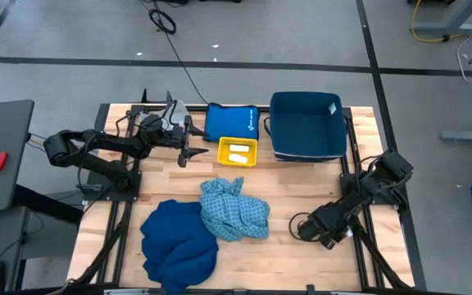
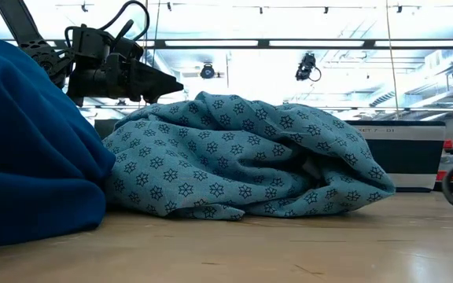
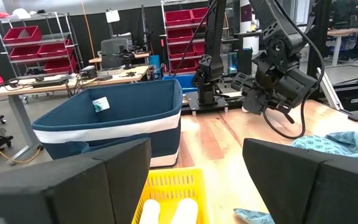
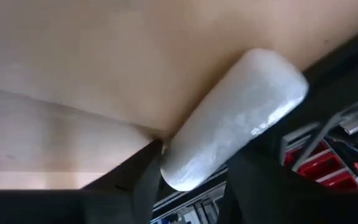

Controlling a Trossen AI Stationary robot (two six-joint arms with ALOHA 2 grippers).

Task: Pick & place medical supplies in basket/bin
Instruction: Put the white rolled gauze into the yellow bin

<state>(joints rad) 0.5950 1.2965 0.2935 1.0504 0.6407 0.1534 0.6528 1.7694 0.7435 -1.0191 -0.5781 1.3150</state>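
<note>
Right pincer [image 4: 188,180] closing on a white roll [image 4: 232,118] (long axis slanting away from the fingers), left pincer [image 1: 188,153] apart.

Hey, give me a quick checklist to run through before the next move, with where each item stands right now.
1. Right gripper grips a white roll: not yet, still closing.
2. Left gripper open beside the yellow basket: ok.
3. No arm over the dark-blue bin: ok.
4. Patterned cloth and dark-blue cloth put away: not ok, both lie on the table.
5. Vials located: cannot tell.
</note>
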